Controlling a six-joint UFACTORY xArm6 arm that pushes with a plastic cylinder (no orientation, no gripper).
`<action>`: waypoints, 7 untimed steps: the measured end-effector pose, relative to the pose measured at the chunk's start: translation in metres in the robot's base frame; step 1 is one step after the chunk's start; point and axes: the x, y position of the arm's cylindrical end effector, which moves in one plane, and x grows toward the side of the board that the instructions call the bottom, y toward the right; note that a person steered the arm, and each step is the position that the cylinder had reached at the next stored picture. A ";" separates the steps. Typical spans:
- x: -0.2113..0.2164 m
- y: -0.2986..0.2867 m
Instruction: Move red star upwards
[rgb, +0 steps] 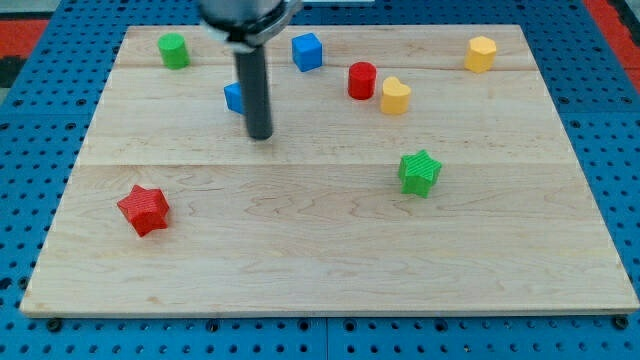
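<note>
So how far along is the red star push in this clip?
Nothing looks done yet: the red star sits low at the view's left, untouched. In hand: my tip is up and right of it, apart from it, beside a blue block partly hidden behind the rod. Left: bring the tip below the star, then push it toward the view's top.

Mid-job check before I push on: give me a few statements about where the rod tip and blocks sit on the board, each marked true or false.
1. The red star-shaped block lies near the wooden board's lower left. True.
2. My tip touches the red star. False: it is well apart, up and to the view's right.
3. A blue block sits partly hidden behind the rod. True.
4. The green star-shaped block is left of the red star. False: it is right.
</note>
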 end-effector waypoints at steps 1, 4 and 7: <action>0.067 -0.007; 0.097 -0.117; 0.074 -0.121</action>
